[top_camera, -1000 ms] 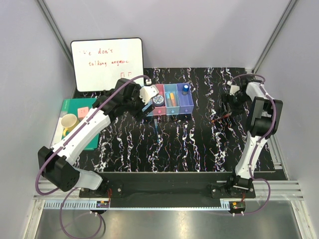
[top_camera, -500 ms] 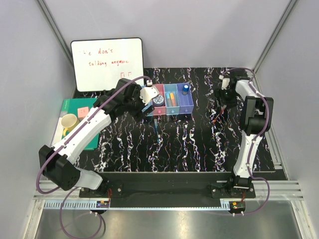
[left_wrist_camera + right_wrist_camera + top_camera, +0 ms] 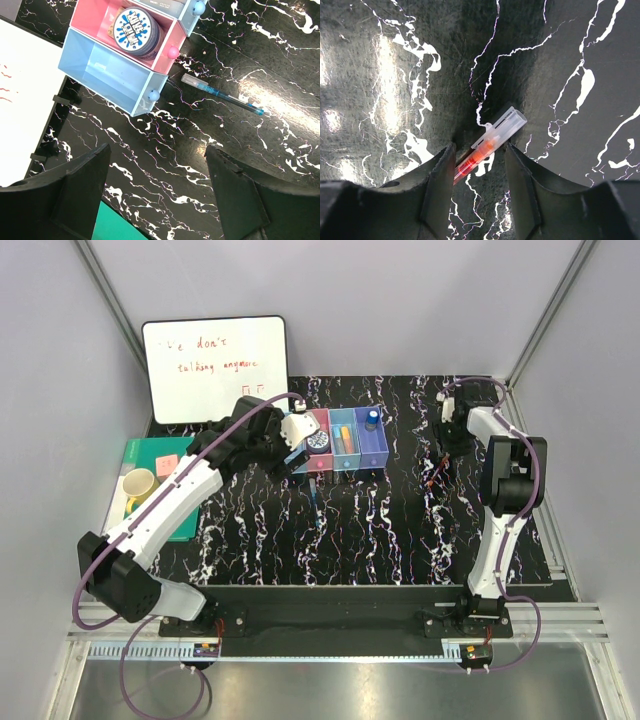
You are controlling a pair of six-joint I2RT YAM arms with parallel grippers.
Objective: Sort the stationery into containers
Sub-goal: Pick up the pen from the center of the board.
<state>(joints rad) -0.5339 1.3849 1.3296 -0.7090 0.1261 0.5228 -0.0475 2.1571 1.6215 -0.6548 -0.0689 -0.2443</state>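
- A whiteboard [image 3: 214, 368] stands at the back left corner, with red handwriting on it; "don't" can be read, and the rest is less clear. The left wrist view shows its white face at the picture's left edge.
- A green notebook [image 3: 150, 452] lies flat at the left side, in front of the whiteboard.
- A yellow mug [image 3: 138, 485] sits upright on the notebook, its mouth open to the camera.
- A small pink note [image 3: 166, 462] lies on the notebook's cover, just beside the mug.
- A black table [image 3: 380, 530] with white marble veining carries all of these.
- A slotted metal rail [image 3: 340, 650] runs along the near edge.
- Plain grey walls [image 3: 400, 300] enclose the back and sides.
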